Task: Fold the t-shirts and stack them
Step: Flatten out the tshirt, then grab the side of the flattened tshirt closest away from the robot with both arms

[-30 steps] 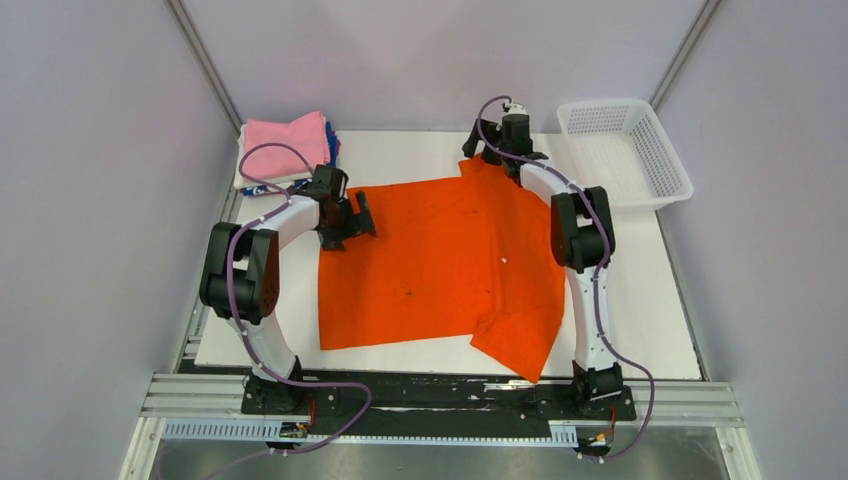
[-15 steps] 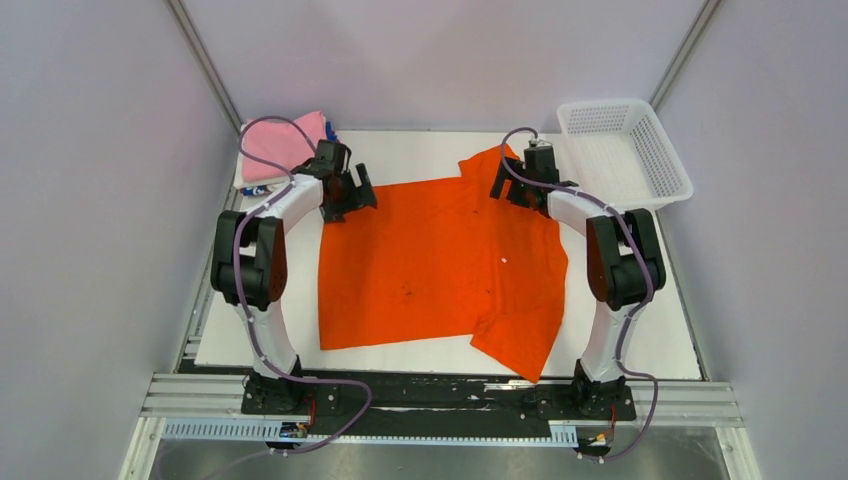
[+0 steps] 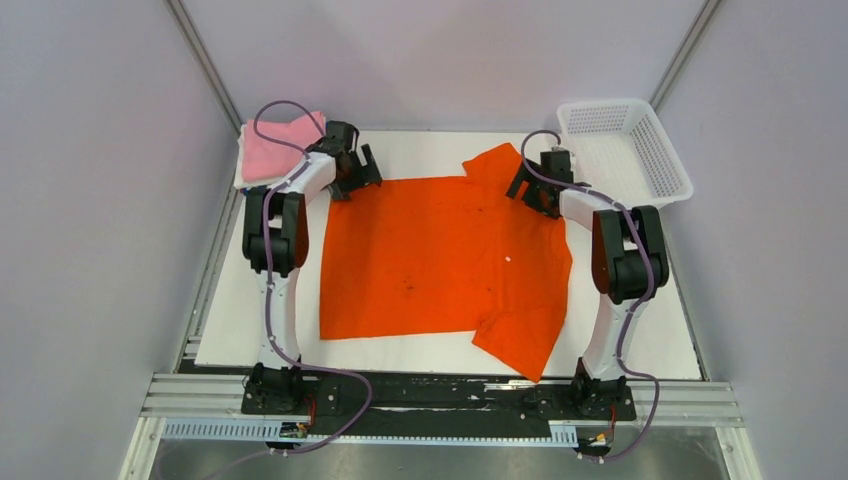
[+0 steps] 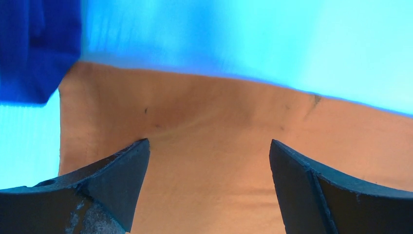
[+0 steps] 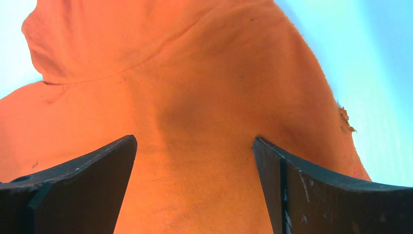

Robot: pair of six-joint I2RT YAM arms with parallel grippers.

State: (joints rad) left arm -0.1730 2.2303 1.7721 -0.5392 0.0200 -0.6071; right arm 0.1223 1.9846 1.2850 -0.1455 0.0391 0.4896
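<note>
At the far left a stack of folded shirts [image 3: 283, 148], pink on top, sits just beside our left pincer [image 3: 362, 176], which is down with its jaws spread wide and empty over the far left corner of the orange shirt [image 3: 440, 260]. That shirt lies flat in the middle of the table [image 3: 645, 325], its long axis running left to right, with the sleeves toward the right. Our right pincer [image 3: 527, 190], also wide open and holding nothing, is down on the far right sleeve and shoulder. Each arm has its own far corner beneath it, and we are sliding the shirt toward the far side. The white basket [image 3: 625, 150] at the far right shows nothing inside.
</note>
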